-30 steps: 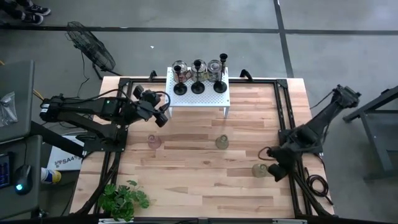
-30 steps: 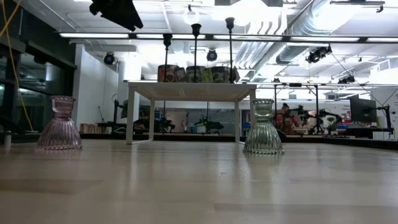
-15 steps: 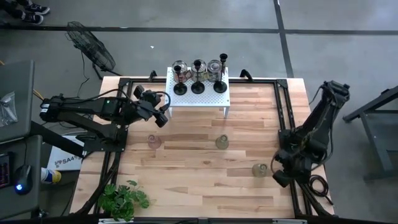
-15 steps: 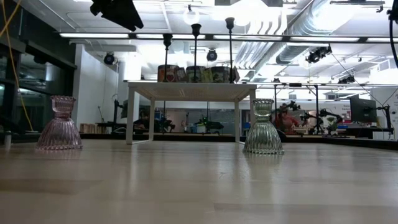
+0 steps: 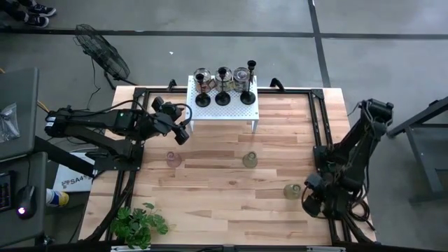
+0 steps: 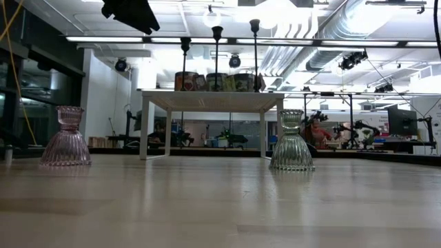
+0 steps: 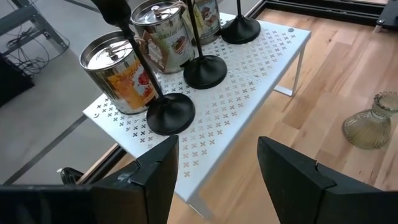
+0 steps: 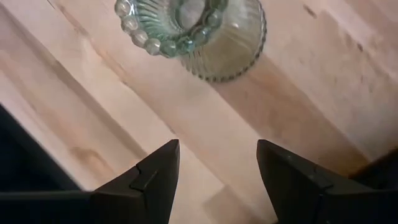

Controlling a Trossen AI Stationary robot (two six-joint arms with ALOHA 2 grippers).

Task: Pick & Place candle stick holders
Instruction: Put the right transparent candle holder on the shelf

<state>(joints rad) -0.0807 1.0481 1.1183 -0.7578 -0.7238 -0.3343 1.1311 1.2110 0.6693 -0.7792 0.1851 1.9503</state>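
Observation:
Three slim black stick holders [image 5: 222, 96] stand by their round bases on the white perforated stand [image 5: 241, 110], beside round tins [image 7: 118, 74]. A pink glass holder [image 5: 173, 159] and a greenish glass holder [image 5: 250, 160] stand on the table. A second greenish glass holder [image 5: 292, 190] stands near the right side and also shows in the right wrist view [image 8: 193, 31]. My right gripper [image 5: 308, 199] is open and empty, just near and right of it, pointing down [image 8: 214, 180]. My left gripper [image 5: 183, 133] is open and empty, held above the table at the stand's left end [image 7: 214, 180].
A leafy green plant [image 5: 138, 224] sits at the near left corner. A black frame [image 5: 316, 140] runs along the table's edges. In the low view the pink holder [image 6: 65, 138] and the greenish holder [image 6: 291, 141] stand in front of the stand [image 6: 213, 100].
My right gripper has come down beside the greenish holder at the right, while its arm has folded in. The holder has stayed where it was.

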